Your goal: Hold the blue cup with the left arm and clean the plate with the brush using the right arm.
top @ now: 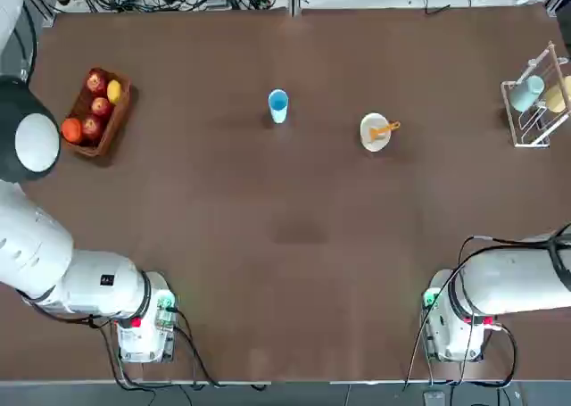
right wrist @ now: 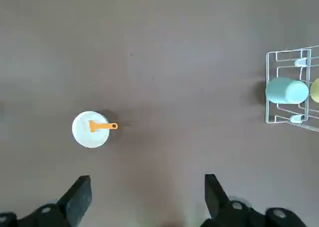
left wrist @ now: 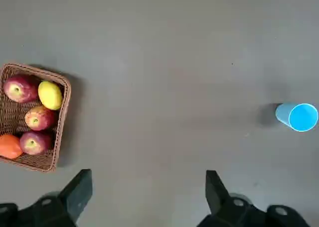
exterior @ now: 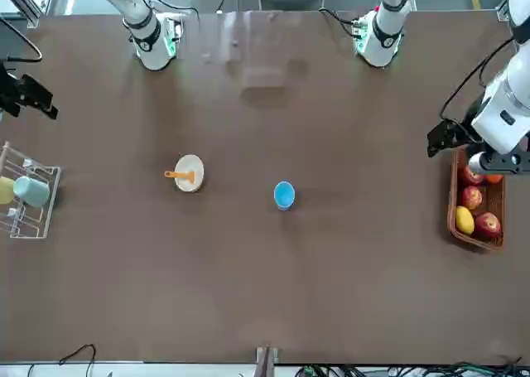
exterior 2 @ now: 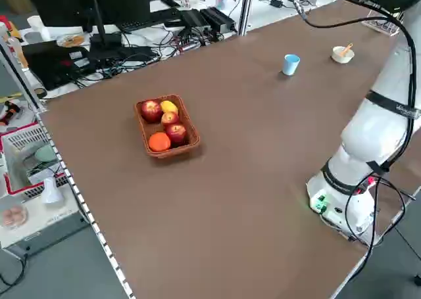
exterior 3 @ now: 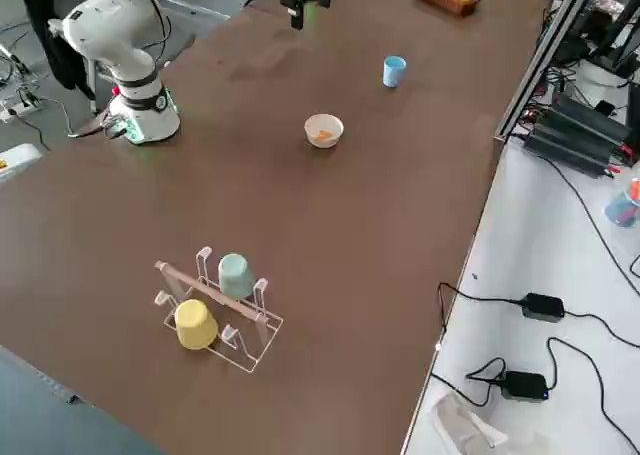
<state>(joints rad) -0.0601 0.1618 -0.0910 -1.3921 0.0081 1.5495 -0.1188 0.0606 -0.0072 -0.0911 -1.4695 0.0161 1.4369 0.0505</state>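
Observation:
The blue cup (top: 277,105) stands upright near the middle of the table's far half. To its right, apart from it, sits the plate (top: 375,131) with the orange brush (top: 385,130) lying across its rim. High above the table's left side, my left gripper (left wrist: 147,194) is open and empty, with the blue cup (left wrist: 299,117) far off to one side in its wrist view. My right gripper (right wrist: 147,197) hangs open and empty high over the table's right side, well above the plate (right wrist: 89,129) and the brush (right wrist: 103,126).
A wicker basket (top: 96,111) of fruit sits at the far left. A wire rack (top: 538,98) with a pale teal cup and a yellow cup stands at the far right edge. Cables run behind the table's far edge.

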